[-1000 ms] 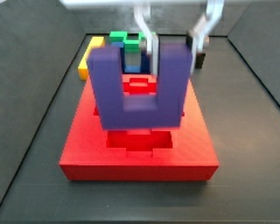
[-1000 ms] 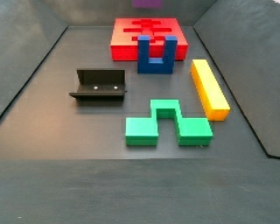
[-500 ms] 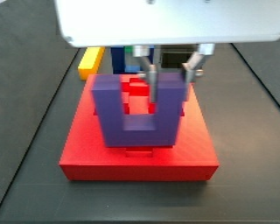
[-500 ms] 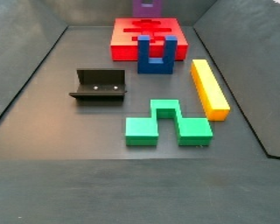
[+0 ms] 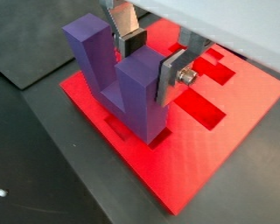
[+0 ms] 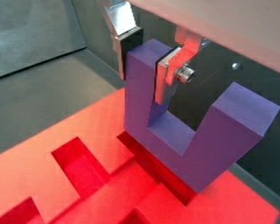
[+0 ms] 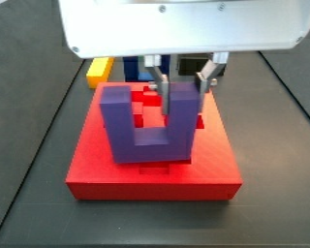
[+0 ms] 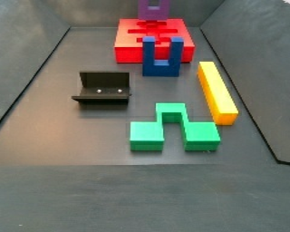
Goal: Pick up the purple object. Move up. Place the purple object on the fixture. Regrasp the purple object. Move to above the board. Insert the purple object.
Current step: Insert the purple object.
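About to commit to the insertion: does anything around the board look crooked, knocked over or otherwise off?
Nothing stands out. The purple object stands upright, prongs up, its base at a slot in the red board, one prong between the gripper jaws. The fixture, green block and yellow bar lie undisturbed.

Soft, even light from overhead fills all four pictures, leaving only faint shadows beside the blocks and a dull pale sheen on the dark grey tabletop (image 8: 62, 127). The large flat red board (image 7: 106, 174) glows saturated, its recessed slots nearly blending into the surface in both side views. All pictures are coarse and soft; the gripper (image 7: 180, 79), closed on a prong of the matte purple U-shaped block (image 7: 147, 131), hangs under a washed-out white housing (image 7: 184, 24).
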